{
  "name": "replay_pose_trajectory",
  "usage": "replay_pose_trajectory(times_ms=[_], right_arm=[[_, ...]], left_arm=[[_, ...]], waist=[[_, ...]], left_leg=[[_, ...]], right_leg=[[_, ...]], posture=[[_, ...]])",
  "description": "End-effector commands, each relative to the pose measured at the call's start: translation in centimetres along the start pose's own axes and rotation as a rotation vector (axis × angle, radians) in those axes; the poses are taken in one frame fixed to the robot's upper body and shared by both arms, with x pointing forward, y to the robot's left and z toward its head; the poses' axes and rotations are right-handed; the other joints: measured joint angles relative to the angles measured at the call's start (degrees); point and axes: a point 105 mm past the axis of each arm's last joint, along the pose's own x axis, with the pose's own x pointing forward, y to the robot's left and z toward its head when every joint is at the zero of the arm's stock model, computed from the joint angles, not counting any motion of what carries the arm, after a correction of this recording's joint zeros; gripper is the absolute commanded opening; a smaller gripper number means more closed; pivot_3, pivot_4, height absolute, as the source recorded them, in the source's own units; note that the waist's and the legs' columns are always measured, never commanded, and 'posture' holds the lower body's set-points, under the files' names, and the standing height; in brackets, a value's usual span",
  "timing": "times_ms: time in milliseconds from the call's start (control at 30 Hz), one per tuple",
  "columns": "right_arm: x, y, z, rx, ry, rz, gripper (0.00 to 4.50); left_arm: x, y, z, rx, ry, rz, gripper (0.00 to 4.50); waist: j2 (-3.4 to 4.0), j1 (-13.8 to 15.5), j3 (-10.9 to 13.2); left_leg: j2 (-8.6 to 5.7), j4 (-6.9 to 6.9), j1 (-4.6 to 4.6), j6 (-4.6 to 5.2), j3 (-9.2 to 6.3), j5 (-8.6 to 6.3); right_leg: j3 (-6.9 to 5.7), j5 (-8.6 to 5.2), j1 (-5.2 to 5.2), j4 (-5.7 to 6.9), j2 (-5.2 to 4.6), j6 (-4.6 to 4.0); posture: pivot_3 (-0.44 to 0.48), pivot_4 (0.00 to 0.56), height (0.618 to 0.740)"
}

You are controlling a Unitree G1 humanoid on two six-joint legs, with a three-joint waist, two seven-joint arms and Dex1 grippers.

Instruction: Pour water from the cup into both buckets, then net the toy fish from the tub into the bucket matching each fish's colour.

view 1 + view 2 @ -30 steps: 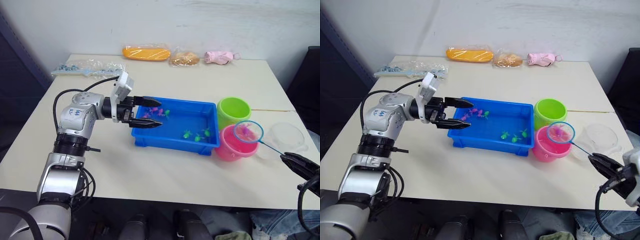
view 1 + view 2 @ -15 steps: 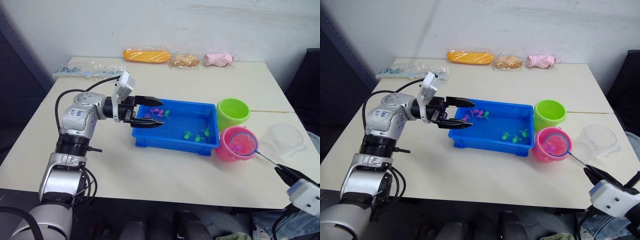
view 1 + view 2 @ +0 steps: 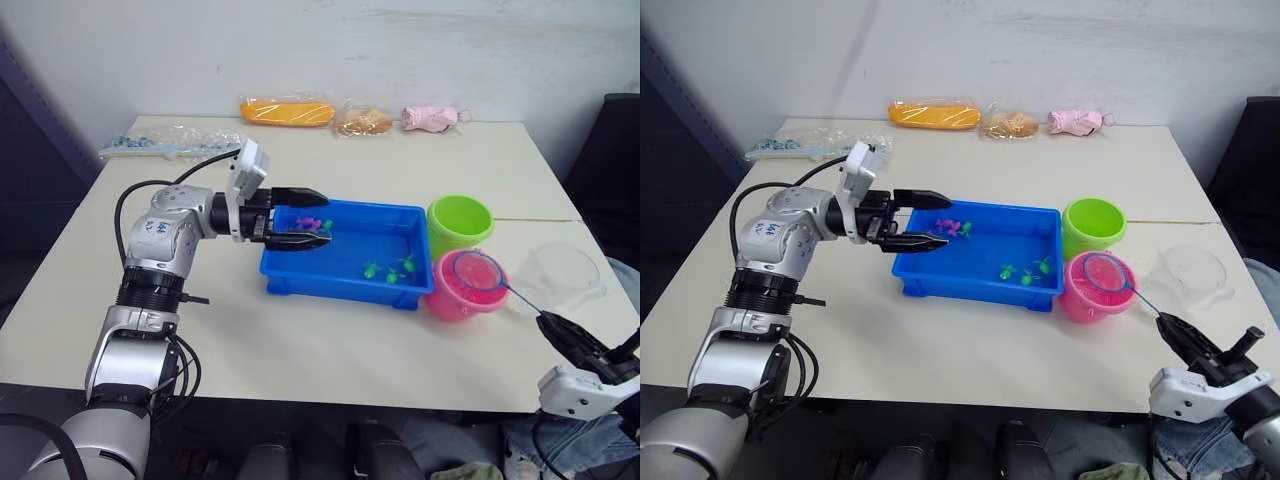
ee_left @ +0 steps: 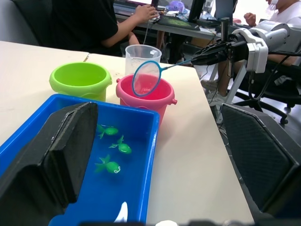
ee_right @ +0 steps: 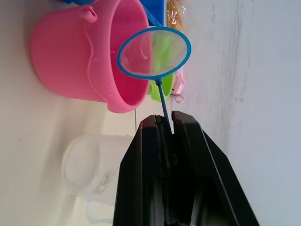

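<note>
Right gripper (image 5: 165,123): we pinch the net (image 3: 474,271) handle.
Net: hoop over the pink bucket (image 3: 458,292); handle runs back toward us.
Left gripper (image 3: 316,217): spread, over the tub (image 3: 330,285).
Green fish (image 3: 390,270): in the tub, bucket side.

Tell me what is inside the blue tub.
Three green toy fish lie in the blue tub near its bucket end, and pink toy fish near the left gripper. That gripper's fingers cover part of the floor.

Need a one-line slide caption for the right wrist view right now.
Right pincer shut on the net handle, hoop held over the pink bucket, clear cup standing beside.
</note>
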Motion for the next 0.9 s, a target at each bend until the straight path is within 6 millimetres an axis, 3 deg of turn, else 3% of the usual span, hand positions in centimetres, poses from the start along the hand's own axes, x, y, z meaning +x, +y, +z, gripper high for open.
replay_pose_trajectory(times_ms=[33, 133, 300, 400, 500, 700, 900], right_arm=[[-0.2, -1.1, -0.5, -0.027, 0.005, -0.037, 0.0], [-0.2, -1.4, -0.2, 0.085, -0.017, -0.057, 0.0], [0.4, -3.1, 1.0, 0.678, -0.099, -0.144, 0.0], [1.5, -5.7, 1.8, 0.994, -0.191, -0.172, 0.0], [4.1, -6.9, 3.5, 1.226, -0.271, -0.055, 0.0], [9.3, -7.9, 6.3, 1.431, -0.27, 0.236, 0.0], [13.8, -6.7, 9.3, 1.495, -0.169, 0.546, 0.0]], left_arm=[[-0.5, -0.3, 1.4, 0.059, -0.026, 0.005, 4.48], [-1.0, -0.6, 1.5, 0.058, -0.035, 0.005, 4.48], [-2.8, -1.1, 0.8, 0.037, -0.023, 0.031, 4.48], [-4.6, -0.9, 0.1, 0.024, -0.016, 0.108, 4.48], [-6.5, -0.5, -0.7, 0.004, -0.019, 0.22, 4.48], [-10.2, -0.2, -1.5, 0.011, 0.05, 0.392, 4.48], [-11.9, 0.0, -0.9, 0.035, 0.077, 0.486, 4.48]], waist=[[0.0, -0.2, 0.0], [0.0, -0.3, 0.0], [0.0, -0.7, 0.0], [0.0, -0.9, 0.0], [0.0, -1.0, 0.0], [-0.07, -0.7, 0.0], [-0.07, -0.2, 0.0]], left_leg=[[0.0, 0.0, 0.0, 0.0, 0.0, 0.0], [0.0, 0.0, 0.0, 0.0, 0.0, 0.0], [0.05, -0.06, 0.16, 0.01, 0.01, 0.0], [0.1, -0.12, 0.4, 0.01, 0.06, -0.01], [0.13, -0.15, 0.55, 0.05, 0.04, -0.03], [0.15, -0.33, 0.54, 0.04, -0.06, -0.03], [0.14, -0.34, 0.11, 0.01, -0.21, -0.01]], right_leg=[[0.0, 0.0, 0.0, -0.01, 0.0, 0.0], [0.01, 0.0, 0.02, -0.01, 0.0, 0.0], [0.03, 0.0, 0.13, 0.0, 0.0, 0.0], [0.08, 0.0, 0.29, 0.02, -0.01, 0.0], [0.06, 0.0, 0.41, 0.01, -0.04, -0.02], [-0.1, -0.04, 0.39, -0.13, -0.11, -0.11], [-0.26, -0.05, 0.07, -0.26, -0.22, -0.13]], posture=[[0.0, 0.15, 0.74], [0.0, 0.15, 0.74], [0.0, 0.15, 0.74], [0.0, 0.15, 0.74], [0.0, 0.15, 0.74], [0.0, 0.15, 0.74], [0.0, 0.15, 0.74]])
